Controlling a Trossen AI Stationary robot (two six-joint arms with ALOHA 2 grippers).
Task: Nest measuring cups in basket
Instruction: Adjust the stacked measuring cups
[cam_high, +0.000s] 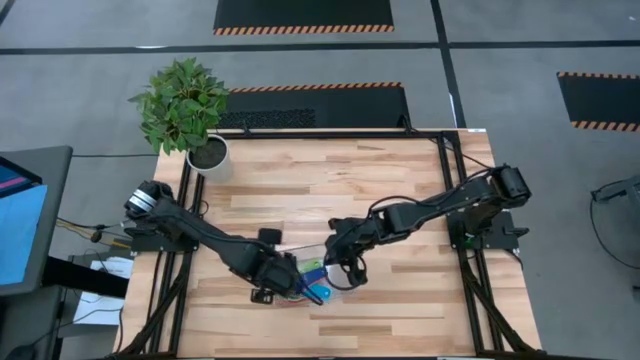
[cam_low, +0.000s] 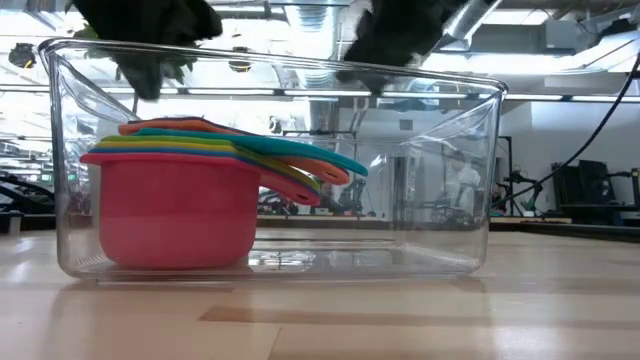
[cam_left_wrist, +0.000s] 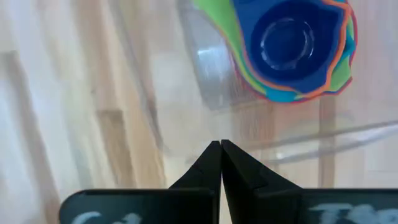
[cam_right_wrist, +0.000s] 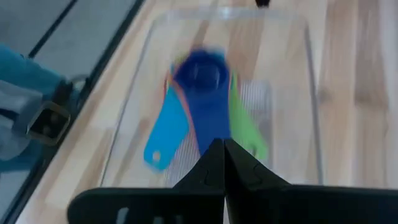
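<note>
The measuring cups (cam_low: 180, 205) are sitting nested in one stack at one end of the basket (cam_low: 440, 200) on the table (cam_high: 400, 200), so the task is looking finished, with the left gripper (cam_left_wrist: 221, 163) and right gripper (cam_right_wrist: 224, 158) hovering above, both pressed together and empty.

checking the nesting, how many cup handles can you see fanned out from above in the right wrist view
3. The light blue handle lies at one side, the dark blue handle in the middle, the green handle at the other side, all inside the basket. Other handles may lie hidden beneath them.

one basket (cam_low: 470, 180), one cup stack (cam_low: 190, 200)
</note>
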